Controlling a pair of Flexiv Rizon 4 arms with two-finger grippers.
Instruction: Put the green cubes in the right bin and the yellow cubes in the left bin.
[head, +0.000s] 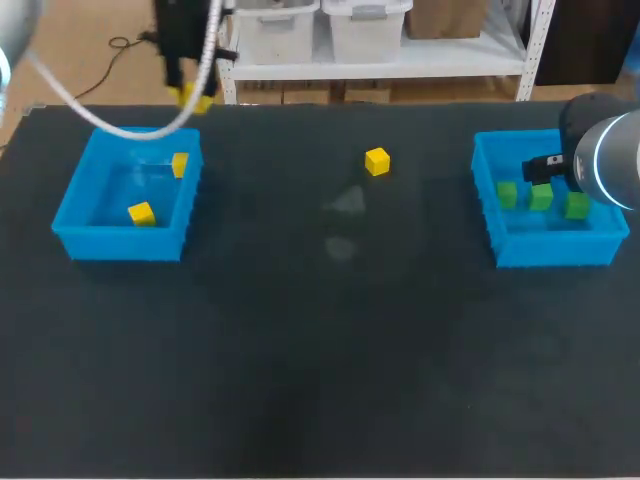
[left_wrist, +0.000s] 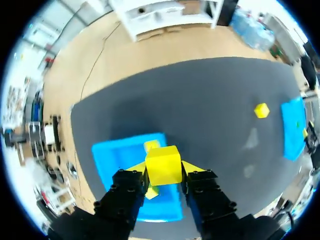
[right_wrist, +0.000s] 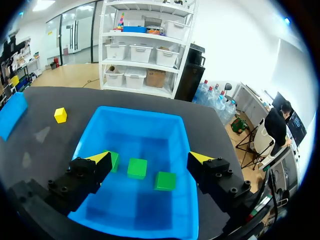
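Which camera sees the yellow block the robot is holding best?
The left wrist view: the held yellow cube looks big and clear, clamped in the left tool. The head view shows only a yellow speck there; the right wrist view misses it.

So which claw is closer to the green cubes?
Right. The right claw hangs above the green cubes in the right bin; the left claw is across the table over the left bin, gripping a yellow cube.

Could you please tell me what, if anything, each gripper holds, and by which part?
Left gripper: a yellow cube, pinched by opposite side faces. Right gripper: nothing, open.
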